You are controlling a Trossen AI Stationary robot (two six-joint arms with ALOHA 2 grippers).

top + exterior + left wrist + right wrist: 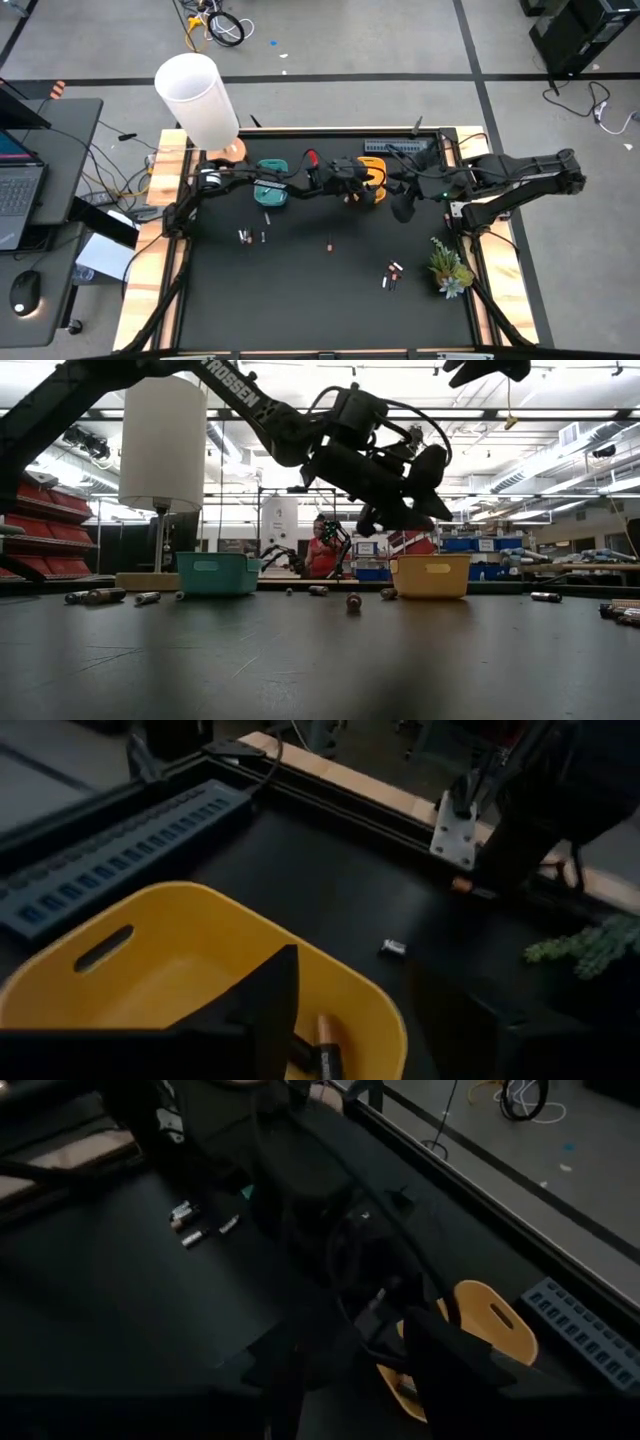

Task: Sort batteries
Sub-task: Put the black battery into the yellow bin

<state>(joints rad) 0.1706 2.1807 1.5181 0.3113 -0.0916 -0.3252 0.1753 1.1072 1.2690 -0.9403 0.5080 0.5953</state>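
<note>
Several batteries (392,274) are still lying loose on the near and middle stretches of the black table (300,300), small thin cylinders, some pale, some dark with copper ends, so by my reckoning the sorting is roughly midway. Farther back, the left gripper (368,185) is hovering over the yellow tray (190,960), fingers spreading, with one copper-topped battery (328,1050) lying inside. Beside it the right gripper (404,207) is waiting; I cannot tell its finger state. The teal tray (271,184) is sitting alongside.

1 overhead view, 1 table-level, 2 wrist views — all share the yellow tray (373,172).
</note>
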